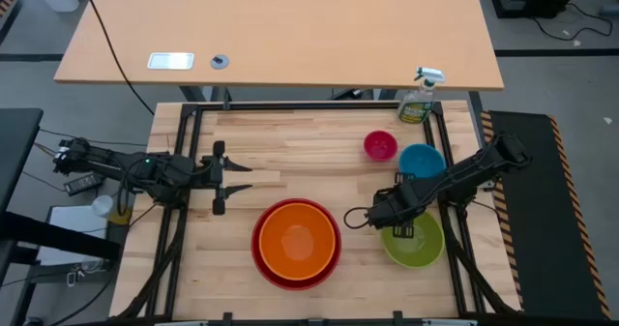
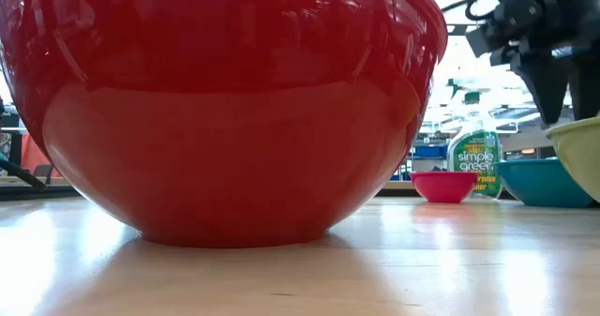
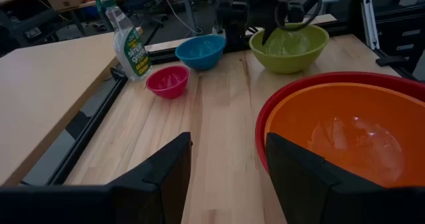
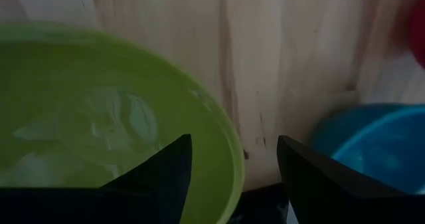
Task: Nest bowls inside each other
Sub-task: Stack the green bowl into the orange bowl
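An orange bowl [image 1: 296, 239] sits nested in the large red bowl [image 1: 266, 268] at the table's near middle. The lime green bowl [image 1: 418, 246] stands to their right, with the blue bowl [image 1: 422, 160] and the small pink bowl [image 1: 380, 145] farther back. My right gripper [image 4: 232, 141] is open and points down over the green bowl's back rim. One finger is over the bowl's inside and the other is outside it. I see no touch. My left gripper [image 1: 232, 178] waits open at the table's left, pointing toward the bowls.
A green spray bottle [image 1: 418, 99] stands at the far right corner, behind the pink and blue bowls. Bare wood lies between my left gripper and the red bowl. A black frame rail [image 1: 309, 104] runs along the table's far edge.
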`<state>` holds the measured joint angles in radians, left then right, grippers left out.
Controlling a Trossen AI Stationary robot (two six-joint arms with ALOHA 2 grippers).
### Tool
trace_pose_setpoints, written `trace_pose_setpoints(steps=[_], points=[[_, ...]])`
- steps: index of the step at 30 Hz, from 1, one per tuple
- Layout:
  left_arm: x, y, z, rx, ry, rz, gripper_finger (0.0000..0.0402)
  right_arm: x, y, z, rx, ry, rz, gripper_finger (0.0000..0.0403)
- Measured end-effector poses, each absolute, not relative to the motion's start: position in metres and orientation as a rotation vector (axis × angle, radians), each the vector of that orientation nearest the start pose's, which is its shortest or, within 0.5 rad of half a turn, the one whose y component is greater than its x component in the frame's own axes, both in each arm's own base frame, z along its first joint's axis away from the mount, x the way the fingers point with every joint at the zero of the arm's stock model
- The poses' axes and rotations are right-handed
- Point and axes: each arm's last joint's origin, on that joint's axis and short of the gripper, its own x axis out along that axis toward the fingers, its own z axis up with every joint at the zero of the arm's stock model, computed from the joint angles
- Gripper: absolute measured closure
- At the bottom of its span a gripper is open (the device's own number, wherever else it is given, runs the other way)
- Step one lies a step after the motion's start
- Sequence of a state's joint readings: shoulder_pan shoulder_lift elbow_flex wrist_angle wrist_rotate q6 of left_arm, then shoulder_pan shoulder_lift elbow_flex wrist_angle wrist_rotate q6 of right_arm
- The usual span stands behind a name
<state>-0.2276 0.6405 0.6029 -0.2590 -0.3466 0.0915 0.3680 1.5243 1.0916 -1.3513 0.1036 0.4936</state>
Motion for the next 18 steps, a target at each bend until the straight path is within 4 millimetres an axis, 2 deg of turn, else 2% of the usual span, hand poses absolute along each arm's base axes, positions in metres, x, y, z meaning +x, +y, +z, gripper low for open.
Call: trace_pose_setpoints(steps=[10, 14, 18], points=[[0.145, -0.023, 0.284, 0.176, 0.289, 0.105, 0.0205, 0.226, 0.071, 0.187, -0.056, 1.773, -0.158, 0.0212], [0.144, -0.023, 0.284, 0.183, 0.297, 0.104, 0.0205, 0.225, 0.071, 0.178, -0.046, 1.766, -0.124, 0.0246], [0.141, -0.025, 0.286, 0.224, 0.280, 0.062, 0.0205, 0.225, 0.072, 0.176, -0.029, 1.765, -0.105, 0.0296]])
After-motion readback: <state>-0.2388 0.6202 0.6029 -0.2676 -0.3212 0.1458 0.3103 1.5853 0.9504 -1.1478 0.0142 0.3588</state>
